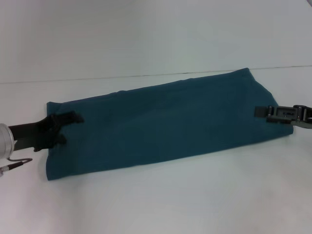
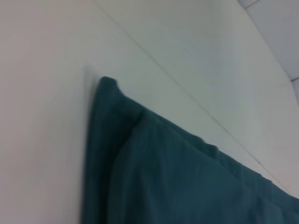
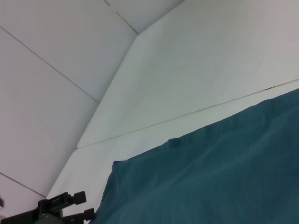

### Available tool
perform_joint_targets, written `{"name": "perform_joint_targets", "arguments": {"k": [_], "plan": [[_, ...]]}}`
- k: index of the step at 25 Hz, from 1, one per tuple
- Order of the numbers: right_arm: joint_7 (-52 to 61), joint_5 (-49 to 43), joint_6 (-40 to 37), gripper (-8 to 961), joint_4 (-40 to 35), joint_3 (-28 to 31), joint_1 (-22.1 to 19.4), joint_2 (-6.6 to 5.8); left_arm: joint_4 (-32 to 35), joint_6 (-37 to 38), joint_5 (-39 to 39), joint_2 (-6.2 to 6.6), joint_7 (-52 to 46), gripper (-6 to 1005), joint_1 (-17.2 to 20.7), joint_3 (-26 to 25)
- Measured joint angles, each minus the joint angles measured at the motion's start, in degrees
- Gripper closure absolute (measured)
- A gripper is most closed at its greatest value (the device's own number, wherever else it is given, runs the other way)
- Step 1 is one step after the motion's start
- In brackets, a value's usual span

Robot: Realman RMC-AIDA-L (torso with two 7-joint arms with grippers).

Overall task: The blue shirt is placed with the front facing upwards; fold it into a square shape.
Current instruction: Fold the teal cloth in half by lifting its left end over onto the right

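Lying flat on the white table (image 1: 146,204), the blue shirt (image 1: 161,124) forms a long folded band, plain teal side up, running from 8 o'clock to 2 o'clock across the head view. At 9 o'clock, the left gripper (image 1: 66,129) sits at the shirt's left end with its dark fingers spread apart over the fabric edge. At 3 o'clock, the right gripper (image 1: 261,112) rests at the shirt's right end; whether its fingers are parted cannot be told. Beyond, a seam crosses the table.

plain teal-blue shirt (image 1: 161,124), white table (image 1: 156,200), black left gripper (image 1: 66,127), black right gripper (image 1: 263,112)
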Motion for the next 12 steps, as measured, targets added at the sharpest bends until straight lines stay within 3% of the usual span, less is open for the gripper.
{"name": "perform_joint_targets", "arguments": {"k": [12], "plan": [[0.1, 0.0, 0.0, 68, 0.6, 0.1, -0.1, 0.0, -2.7, -3.5, 0.5, 0.28, 0.8, 122, -0.1, 0.4]]}}
